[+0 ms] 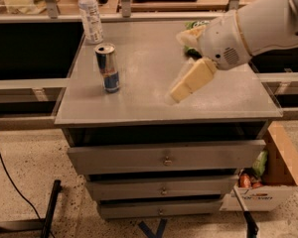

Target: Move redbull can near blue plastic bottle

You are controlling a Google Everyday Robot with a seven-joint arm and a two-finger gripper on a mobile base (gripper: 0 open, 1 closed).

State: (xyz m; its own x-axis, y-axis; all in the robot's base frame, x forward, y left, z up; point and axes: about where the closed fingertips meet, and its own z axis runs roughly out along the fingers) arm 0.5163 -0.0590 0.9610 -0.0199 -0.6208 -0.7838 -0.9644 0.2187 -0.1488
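Observation:
The redbull can (108, 68) stands upright on the grey cabinet top (139, 105), near its left front. The blue plastic bottle (91, 17), clear with a white cap and pale label, stands upright at the back left corner, a short way behind the can. My gripper (179, 66) hangs over the middle right of the top, well to the right of the can and touching nothing. Its two cream fingers (191, 81) are spread apart and empty. The white arm reaches in from the upper right.
A green snack bag (194, 24) lies at the back right, mostly hidden behind my arm. Below the top are three drawers (164, 158), the top ones slightly open. A cardboard box (268, 185) with items sits on the floor at the right. Railings run behind the cabinet.

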